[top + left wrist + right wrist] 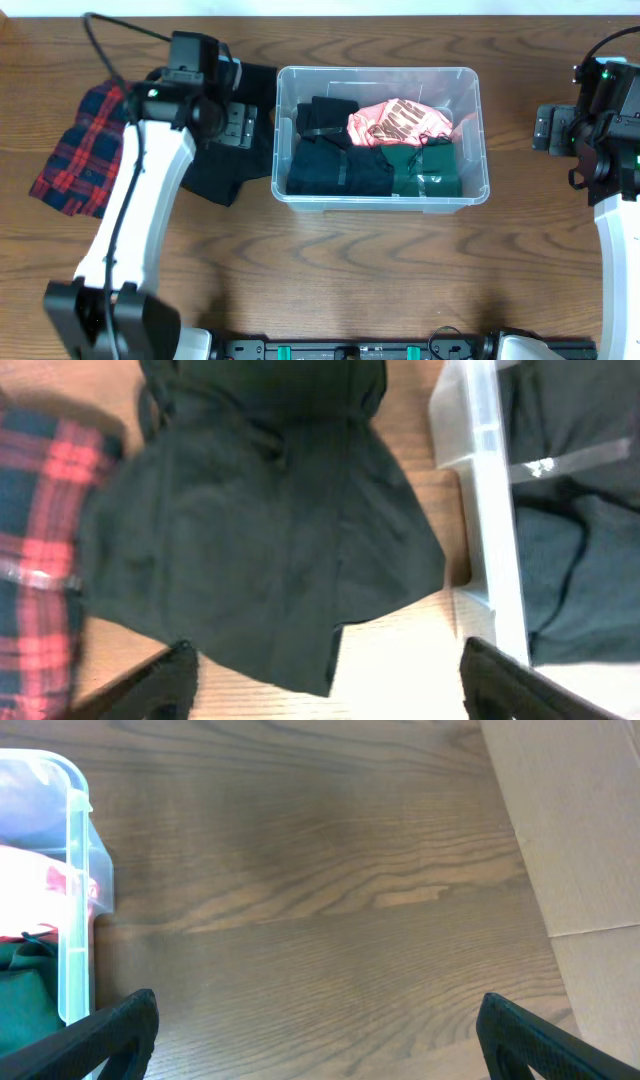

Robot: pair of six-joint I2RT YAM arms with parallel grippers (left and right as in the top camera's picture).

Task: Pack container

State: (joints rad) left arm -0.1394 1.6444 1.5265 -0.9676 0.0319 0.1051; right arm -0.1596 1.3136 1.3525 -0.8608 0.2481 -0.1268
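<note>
**Left claw poised over the next black garment**

The container (380,199) sits in the upper middle of the overhead frame on the wooden worktop (330,270). It already holds folded black clothes (335,160) on its left side, a pink garment (400,122) at the upper right and a green garment (425,165) at the lower right.

The left claw (328,660) hangs above a loose black garment (260,530) that lies just beside the container's left wall. Its fingers are spread wide and hold nothing. A red and blue plaid garment (85,150) lies further left, its edge touching or slipping under the black one; which, I cannot tell. The right claw (315,1020) is at the right edge of the overhead frame, above bare wood. It is also spread wide and empty, well apart from the clothes.

The step in hand looks like picking up the black garment. To do it well:

- Come straight down on the thick, bunched middle of the cloth, not its thin lower hem.
- Keep away from the plaid edge, so only one piece lifts.
- Pinch a fold deep enough that the fabric does not slip out.
- Lift high enough for the trailing cloth to clear the rim before carrying it right.
- Release over the black stack, where the pile looks lowest.
</note>
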